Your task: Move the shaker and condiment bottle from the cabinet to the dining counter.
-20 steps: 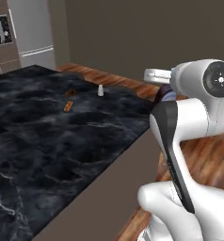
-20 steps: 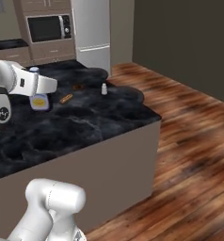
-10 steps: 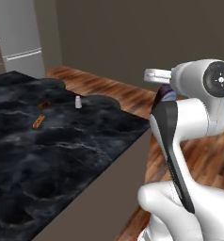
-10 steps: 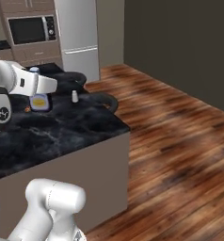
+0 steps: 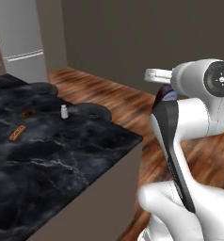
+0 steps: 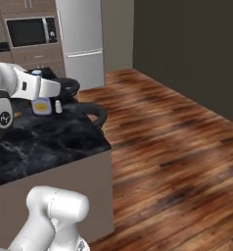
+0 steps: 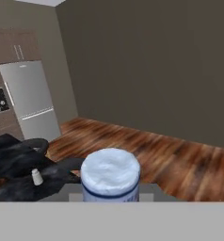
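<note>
White shaker [image 5: 64,111] on dining counter [image 5: 62,160]

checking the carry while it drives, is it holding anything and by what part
The bottle, gripped on its body somewhere below the cap; the exact spot is hidden.

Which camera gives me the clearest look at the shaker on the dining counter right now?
The left base view: the shaker stands upright and unblocked on the dining counter. In the hand view it is small, near the left edge. In the right base view it is partly crowded by the arm.
</note>
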